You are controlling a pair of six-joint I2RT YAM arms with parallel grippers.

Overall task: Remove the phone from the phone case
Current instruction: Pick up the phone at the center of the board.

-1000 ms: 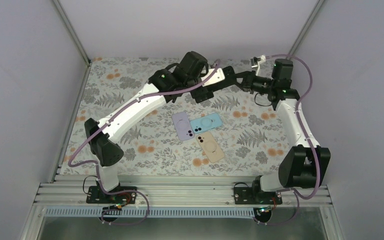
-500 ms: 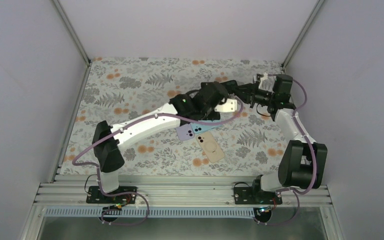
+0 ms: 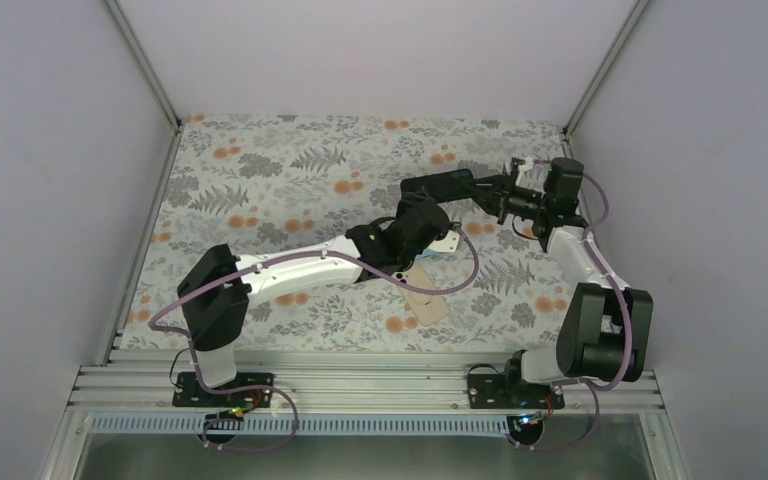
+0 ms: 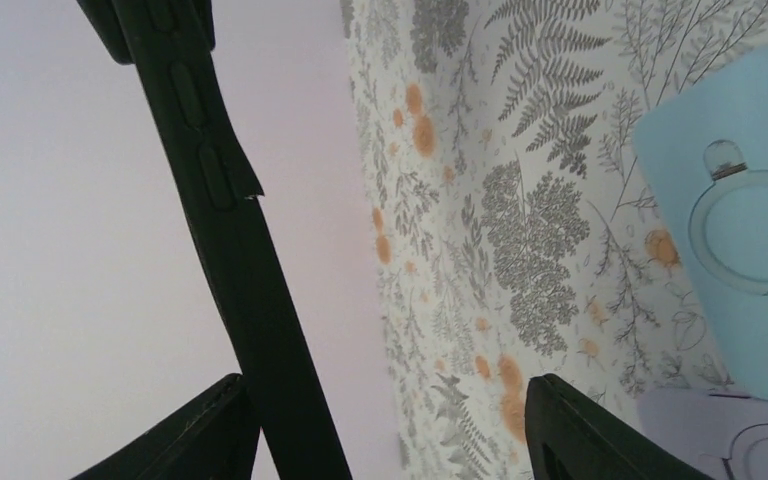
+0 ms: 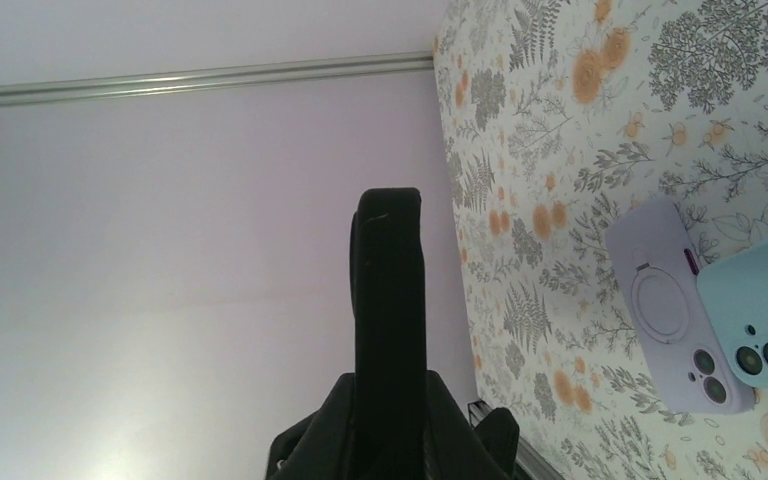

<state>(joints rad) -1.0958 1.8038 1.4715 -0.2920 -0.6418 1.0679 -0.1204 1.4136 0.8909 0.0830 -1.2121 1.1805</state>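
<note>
My right gripper (image 3: 505, 196) is shut on the black phone case (image 3: 450, 184) and holds it out to the left above the table. In the right wrist view the case (image 5: 388, 280) stands edge-on from the right gripper (image 5: 388, 400). My left gripper (image 3: 422, 224) is up at the case's left end. Its jaws (image 4: 385, 385) are open, and the case's edge (image 4: 230, 230) passes between them, nearer its left finger.
Three cased phones lie mid-table: a lilac one (image 5: 660, 300), a light blue one (image 5: 760, 320) and a cream one (image 3: 425, 295). The blue one (image 4: 740, 220) and lilac one (image 4: 720, 440) lie well below the left gripper. White walls enclose the floral cloth.
The left arm came down with its jaws open and is still high over the table at the black case. The right arm lowered the case.
</note>
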